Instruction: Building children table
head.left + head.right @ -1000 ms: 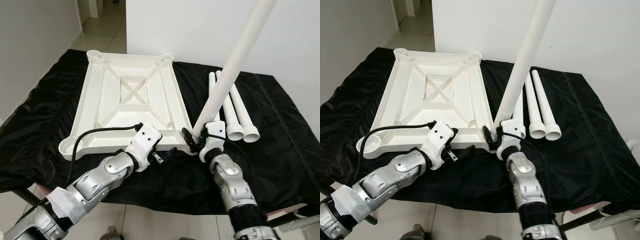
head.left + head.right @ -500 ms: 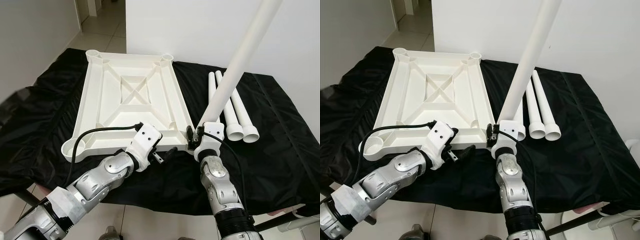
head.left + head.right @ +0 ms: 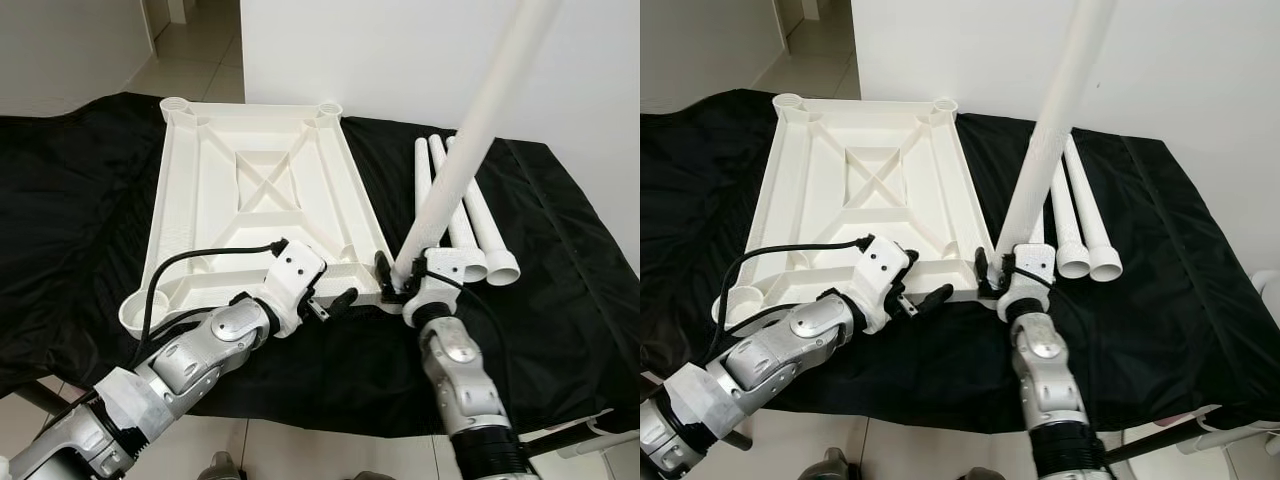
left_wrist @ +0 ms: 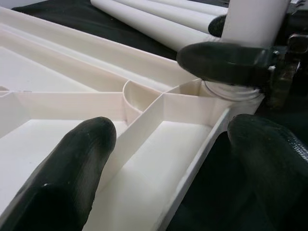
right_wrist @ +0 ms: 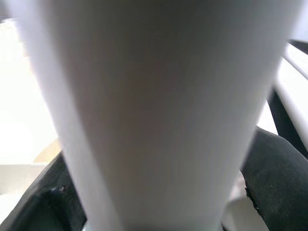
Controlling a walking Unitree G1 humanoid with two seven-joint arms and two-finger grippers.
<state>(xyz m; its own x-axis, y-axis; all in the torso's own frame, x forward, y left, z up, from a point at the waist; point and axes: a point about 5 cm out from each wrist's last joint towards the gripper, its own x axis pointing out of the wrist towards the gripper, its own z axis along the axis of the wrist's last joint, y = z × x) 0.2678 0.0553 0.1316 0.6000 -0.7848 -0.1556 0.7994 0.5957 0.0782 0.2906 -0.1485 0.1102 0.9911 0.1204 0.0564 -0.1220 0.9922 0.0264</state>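
No readable text, labels, brands, numbers or signs anywhere. White tabletop [image 3: 255, 205] underside plain moulded ribs (no embossed marking legible). White legs [image 3: 470, 215] unmarked. Black cloth [image 3: 560, 290] plain. Silver arms bear no legible lettering.

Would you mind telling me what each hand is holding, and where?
The right hand grips the upright table leg near its bottom end. The left hand holds nothing.
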